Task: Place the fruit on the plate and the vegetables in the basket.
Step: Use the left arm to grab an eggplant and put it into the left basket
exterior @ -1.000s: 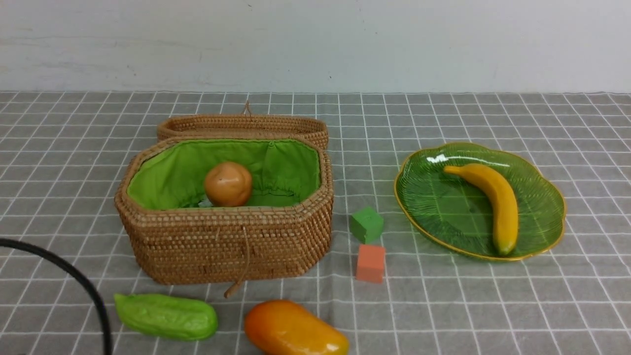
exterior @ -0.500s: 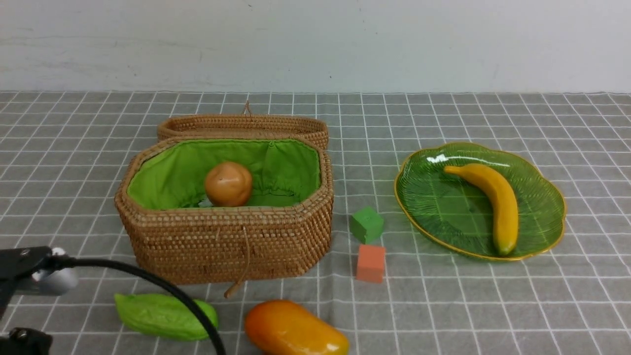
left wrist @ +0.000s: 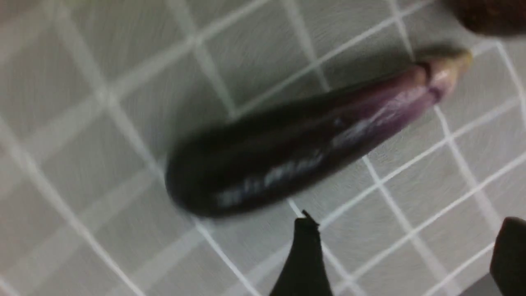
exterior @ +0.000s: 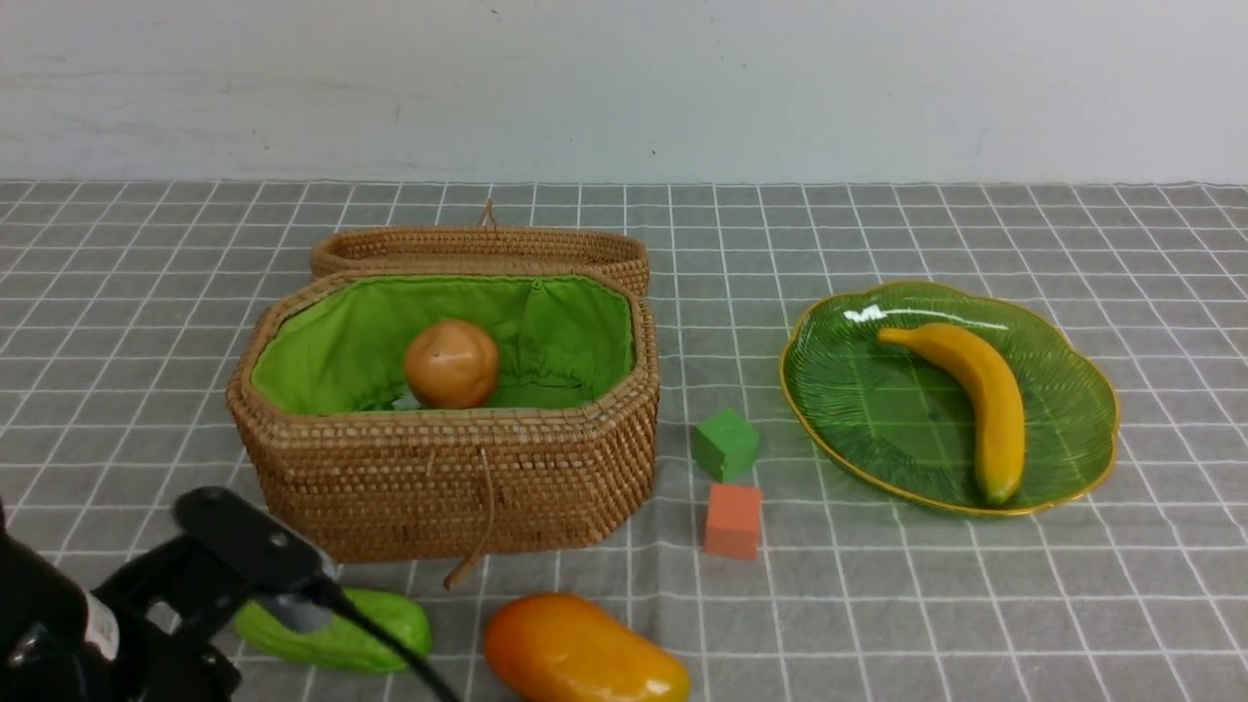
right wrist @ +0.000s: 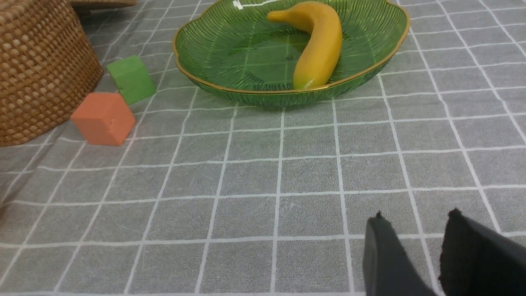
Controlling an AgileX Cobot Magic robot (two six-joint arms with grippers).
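Observation:
The wicker basket (exterior: 448, 487) with green lining holds the orange-brown potato (exterior: 451, 363). The banana (exterior: 975, 390) lies in the green gold-rimmed plate (exterior: 877, 409). On the cloth in front of the basket lie the wrinkled green gourd (exterior: 361, 634) and the mango (exterior: 575, 653). My left arm (exterior: 195, 585) covers the gourd's left end. In the left wrist view my left gripper (left wrist: 407, 218) is open just short of a long dark purple piece (left wrist: 287, 164) with a pale tip. My right gripper (right wrist: 416, 214) hovers over bare cloth, slightly open and holding nothing, well short of the plate (right wrist: 230, 49).
A green cube (exterior: 725, 444) and an orange cube (exterior: 732, 520) sit between the basket and the plate. The basket's lid (exterior: 478, 249) lies open behind it. A white wall closes the far side of the grey checked cloth.
My left arm has come into the front view from the lower left and moved right, now overlapping the gourd's left end. The fruit, vegetables and cubes have not moved.

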